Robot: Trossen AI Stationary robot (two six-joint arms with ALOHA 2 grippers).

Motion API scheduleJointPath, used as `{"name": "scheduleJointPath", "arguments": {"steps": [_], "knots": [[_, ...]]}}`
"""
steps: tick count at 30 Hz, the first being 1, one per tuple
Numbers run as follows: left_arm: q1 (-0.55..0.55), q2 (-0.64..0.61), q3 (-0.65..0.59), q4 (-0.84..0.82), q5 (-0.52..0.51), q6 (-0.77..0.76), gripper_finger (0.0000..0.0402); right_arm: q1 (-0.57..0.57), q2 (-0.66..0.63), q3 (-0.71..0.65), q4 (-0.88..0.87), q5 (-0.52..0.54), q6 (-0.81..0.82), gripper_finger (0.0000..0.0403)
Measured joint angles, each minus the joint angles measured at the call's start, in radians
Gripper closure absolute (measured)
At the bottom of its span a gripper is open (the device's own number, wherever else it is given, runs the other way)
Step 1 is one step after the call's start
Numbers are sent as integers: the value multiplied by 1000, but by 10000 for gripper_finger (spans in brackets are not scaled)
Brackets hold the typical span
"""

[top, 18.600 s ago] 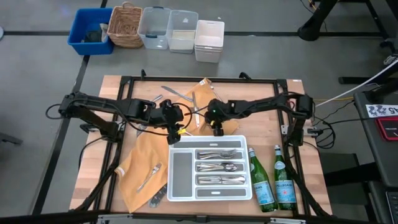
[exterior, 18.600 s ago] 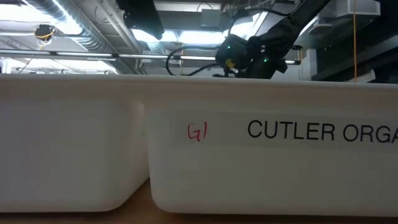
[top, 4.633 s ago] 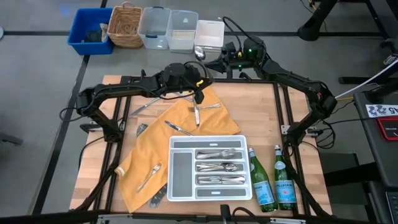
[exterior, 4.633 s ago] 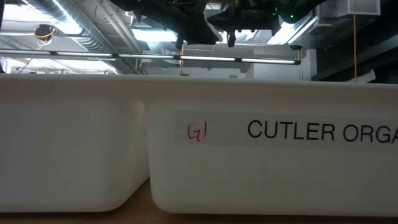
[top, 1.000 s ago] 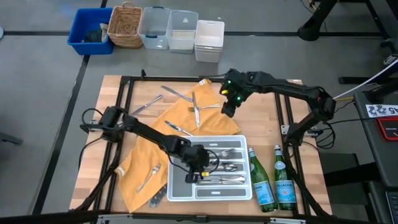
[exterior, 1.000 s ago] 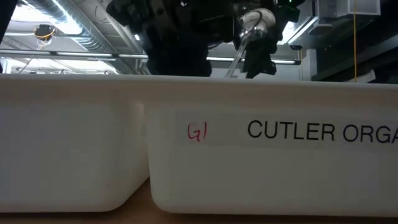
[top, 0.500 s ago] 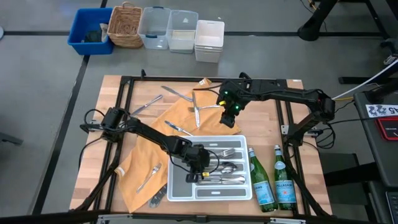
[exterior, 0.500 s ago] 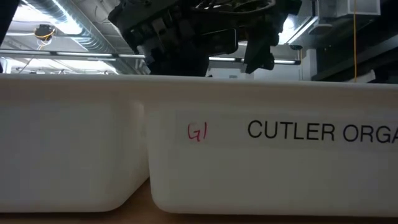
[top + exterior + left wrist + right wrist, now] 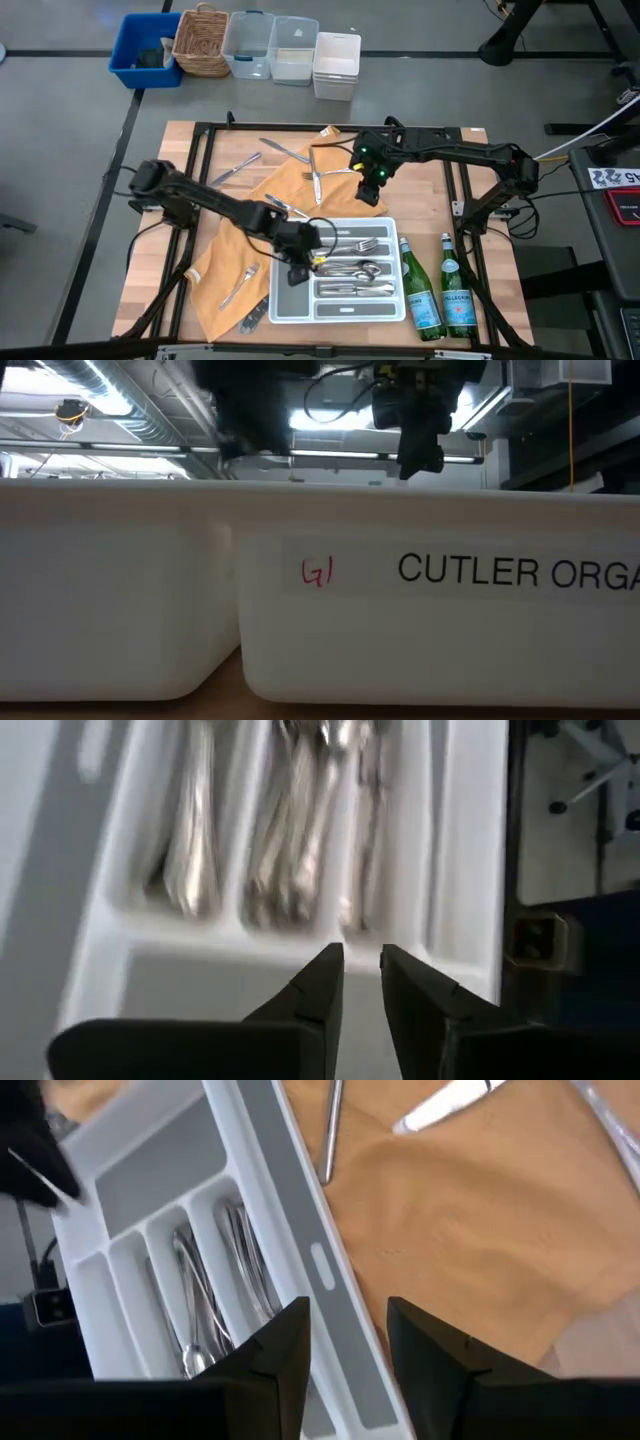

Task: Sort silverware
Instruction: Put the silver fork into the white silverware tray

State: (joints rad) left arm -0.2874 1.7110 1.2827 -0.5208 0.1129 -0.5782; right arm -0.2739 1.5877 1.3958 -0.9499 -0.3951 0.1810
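The white divided tray (image 9: 340, 222) lies at the near middle of the table, with silverware (image 9: 352, 268) lying lengthwise in its compartments. More silverware lies loose on the orange cloth (image 9: 225, 255): a knife (image 9: 315, 178), a fork (image 9: 285, 151), one piece (image 9: 283, 206) close to the tray, and another (image 9: 240, 284) at the near left. My left gripper (image 9: 362, 970) hangs open above the tray's left end (image 9: 300, 265), with nothing between its fingers. My right gripper (image 9: 348, 1320) stands open and bare above the cloth (image 9: 368, 192), just beyond the tray's far rim.
Two green glass bottles (image 9: 425, 300) (image 9: 458, 300) stand right of the tray. A dark-handled utensil (image 9: 255, 315) lies at the cloth's near edge. Beyond the table's far edge sit a blue bin (image 9: 145, 50), a wicker basket (image 9: 200, 42) and clear tubs (image 9: 290, 50).
My left gripper has risen out of the tray and drawn a little toward the table's left edge, rolling as it went. The slim silver piece that showed beside it in the low view is gone from there. My right gripper has come toward the tray's far rim, then kept still.
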Motion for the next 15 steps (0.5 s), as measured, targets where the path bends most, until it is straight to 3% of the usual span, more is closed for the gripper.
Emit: {"name": "scheduleJointPath", "arguments": {"steps": [9, 15], "knots": [[-203, -85, 0, -295, 0, -427, 341, 79, 0, -1, -71, 2, -33, 267], [-351, -77, -14, -397, -109, -771, 333, 161, 0, -1, -63, 3, -33, 267]]}}
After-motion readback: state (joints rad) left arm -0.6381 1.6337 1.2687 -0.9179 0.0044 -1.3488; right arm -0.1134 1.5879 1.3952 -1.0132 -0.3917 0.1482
